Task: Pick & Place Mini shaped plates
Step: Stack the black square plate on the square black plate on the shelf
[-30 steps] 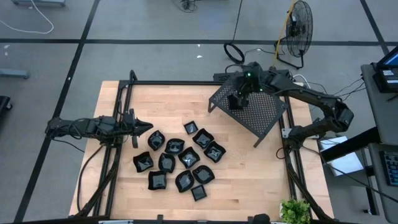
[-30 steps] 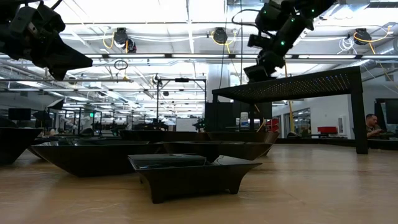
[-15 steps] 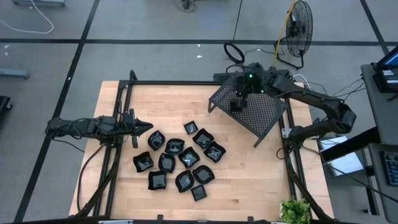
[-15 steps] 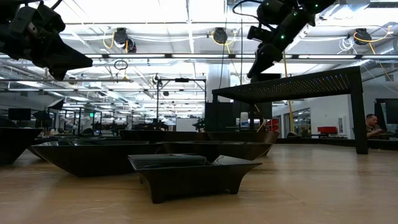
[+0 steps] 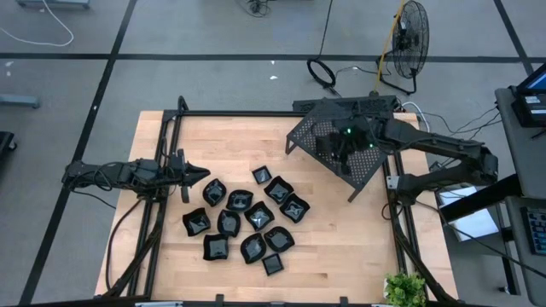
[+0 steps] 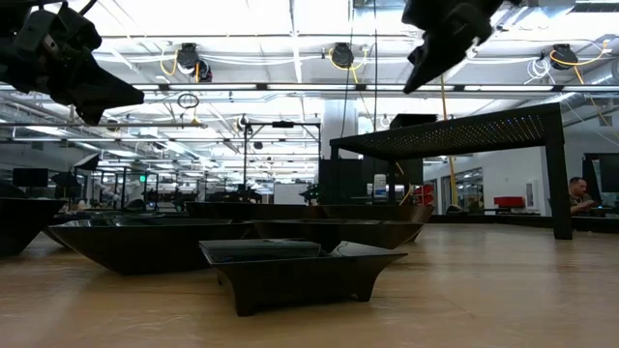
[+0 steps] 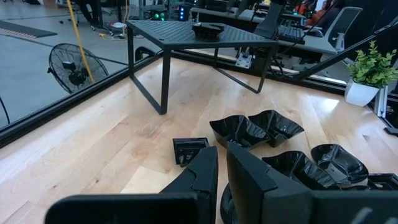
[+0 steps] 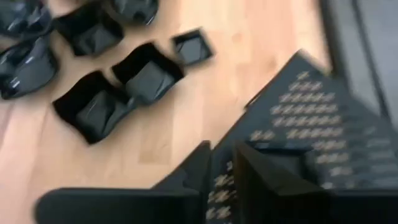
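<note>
twelve or so small glossy black dishes (image 5: 246,220) sit bunched mid-desk, and i see one more on top of the black perforated metal rack (image 7: 205,38) in my left wrist view. going left to right: my left claw (image 5: 203,174) hangs just beside the cluster's near edge, fingers nearly together, holding nothing. the dishes touch rim to rim, so i judge a narrow claw coming down could nudge a neighbour or pinch two rims. over the rack, my right claw (image 8: 222,163) shows fingers narrow with nothing between them. if i swing it low toward the wooden desk (image 5: 341,239), it could clip the rack's edge or knock that placed dish (image 7: 208,28) off.
</note>
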`<action>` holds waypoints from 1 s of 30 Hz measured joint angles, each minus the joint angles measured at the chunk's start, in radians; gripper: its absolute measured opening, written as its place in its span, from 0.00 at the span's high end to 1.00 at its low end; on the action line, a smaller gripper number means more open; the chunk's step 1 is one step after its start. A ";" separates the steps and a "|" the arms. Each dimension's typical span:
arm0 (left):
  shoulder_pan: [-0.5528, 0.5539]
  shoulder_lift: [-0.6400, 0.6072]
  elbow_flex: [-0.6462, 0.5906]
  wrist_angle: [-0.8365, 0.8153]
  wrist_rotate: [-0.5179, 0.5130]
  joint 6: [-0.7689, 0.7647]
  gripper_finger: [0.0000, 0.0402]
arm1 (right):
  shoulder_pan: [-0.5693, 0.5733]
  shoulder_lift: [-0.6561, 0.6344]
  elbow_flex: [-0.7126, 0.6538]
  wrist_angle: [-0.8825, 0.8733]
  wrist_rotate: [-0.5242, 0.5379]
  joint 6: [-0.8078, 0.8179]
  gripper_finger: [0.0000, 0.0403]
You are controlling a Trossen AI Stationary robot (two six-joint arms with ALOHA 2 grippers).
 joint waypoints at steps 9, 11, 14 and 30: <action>0.000 0.000 0.000 0.000 0.000 0.000 0.91 | 0.041 0.007 -0.085 0.001 0.025 0.059 0.99; 0.000 0.000 0.000 0.000 0.000 0.000 0.91 | 0.040 0.007 -0.117 0.050 0.028 0.043 1.00; 0.000 0.000 0.000 0.000 0.000 0.000 0.91 | 0.040 0.007 -0.145 0.109 0.075 0.031 0.99; 0.000 0.000 0.000 0.000 0.000 0.000 0.91 | 0.036 0.027 -0.144 0.217 0.238 -0.007 1.00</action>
